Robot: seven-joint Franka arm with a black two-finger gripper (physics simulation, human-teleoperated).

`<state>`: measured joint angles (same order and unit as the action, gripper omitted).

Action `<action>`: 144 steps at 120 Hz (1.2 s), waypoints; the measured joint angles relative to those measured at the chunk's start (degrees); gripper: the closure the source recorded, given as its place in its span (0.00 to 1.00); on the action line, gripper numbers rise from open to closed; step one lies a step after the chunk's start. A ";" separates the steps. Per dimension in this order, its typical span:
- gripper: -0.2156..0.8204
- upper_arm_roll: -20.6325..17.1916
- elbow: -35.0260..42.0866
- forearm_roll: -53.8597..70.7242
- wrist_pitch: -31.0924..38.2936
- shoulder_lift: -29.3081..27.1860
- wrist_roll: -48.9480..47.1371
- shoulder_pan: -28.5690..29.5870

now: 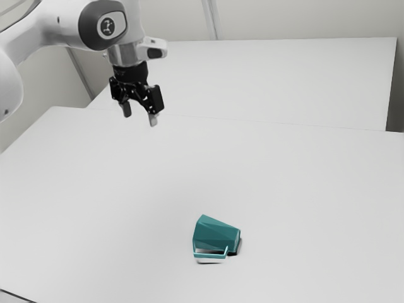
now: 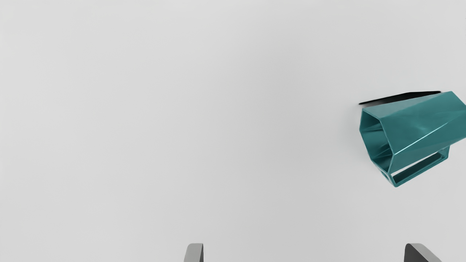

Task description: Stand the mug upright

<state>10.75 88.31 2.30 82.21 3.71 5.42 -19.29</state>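
Your tool (image 1: pixel 140 118) hangs open and empty, presumably to admit the teal faceted mug (image 1: pixel 216 235), lying sideways on the table (image 1: pixel 113 202).

Ext. view: white table (image 1: pixel 95 189) w/ white panel (image 1: pixel 284 82) behind; pale wall (image 1: pixel 303 19) past that, w/ narrow strip (image 1: pixel 212 19).

The exterior view looks from a raised spot at the arm's side, slanting down across the desk (image 1: pixel 126 208), far enough back to take in the forward part of the arm (image 1: pixel 53 28) and the tool (image 1: pixel 140 118). The wrist view rides on the hand and faces down at the desk from nearer, just behind the tool's tips. Both share those tips, the mug (image 1: pixel 216 235) and the desktop around it.
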 joint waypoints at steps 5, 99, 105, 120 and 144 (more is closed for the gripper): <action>0.21 0.14 0.16 -0.05 1.82 -0.09 0.32 0.45; 0.21 0.18 53.69 -20.34 48.95 -23.52 -3.48 3.41; 0.21 0.11 53.80 -20.68 50.74 -22.82 -3.07 1.98; 0.21 -1.11 54.15 -21.12 53.67 -21.69 -1.85 -1.05; 0.21 -5.91 57.38 -22.27 55.86 -21.27 -0.20 -1.62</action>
<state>4.84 145.69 -19.97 138.07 -17.57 5.22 -20.91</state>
